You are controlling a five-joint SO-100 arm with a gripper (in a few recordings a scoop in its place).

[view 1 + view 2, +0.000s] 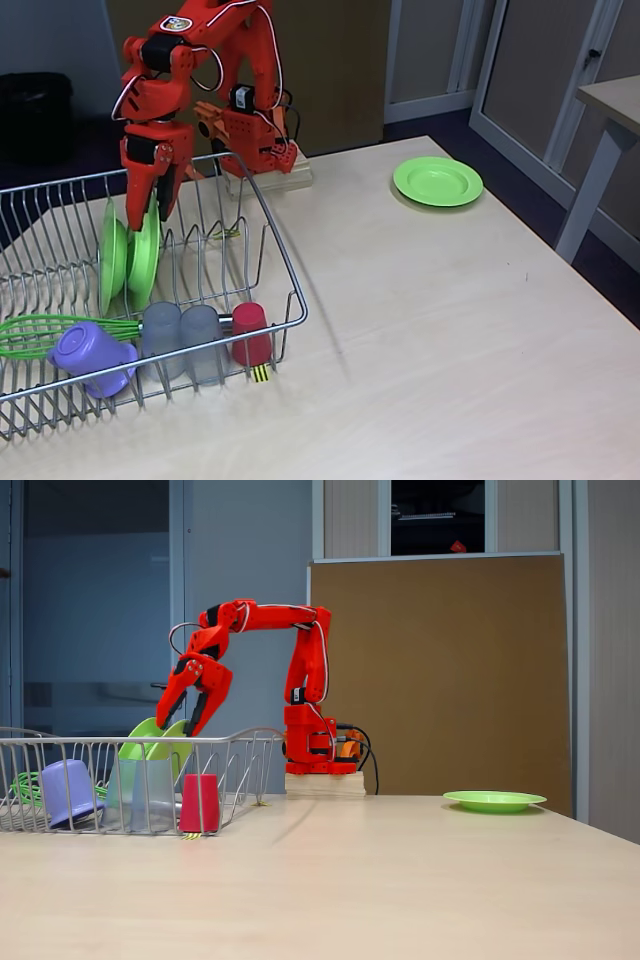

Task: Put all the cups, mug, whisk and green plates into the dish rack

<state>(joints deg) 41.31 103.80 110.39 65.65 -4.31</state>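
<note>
Currently: Tool Over Two Racked Plates, Third Plate on Counter

Counter (450, 330): pale wood, carrying every item below.

Dish rack (285, 265): silver wire, at the left in both fixed views, with a yellow-and-black tag (260, 374) on its near edge.

Arm and tool (150, 205): the red arm reaches from its base behind the rack down into it. The fingers are spread apart, straddling the top rim of the right-hand upright plate. Whether they touch the rim cannot be determined.

Green plates: two stand on edge, side by side, between the prongs (112, 255) (145, 262). A third (438, 181) lies flat on the counter, well apart from the rack at the right.

Whisk (40, 335): lying along the rack's near side, loops to the left.

Mug (90, 358): purple, upside down, leaning over the whisk.

Cups: two grey (160, 335) (202, 340) and one red (250, 335), in a row right of the mug.
</note>
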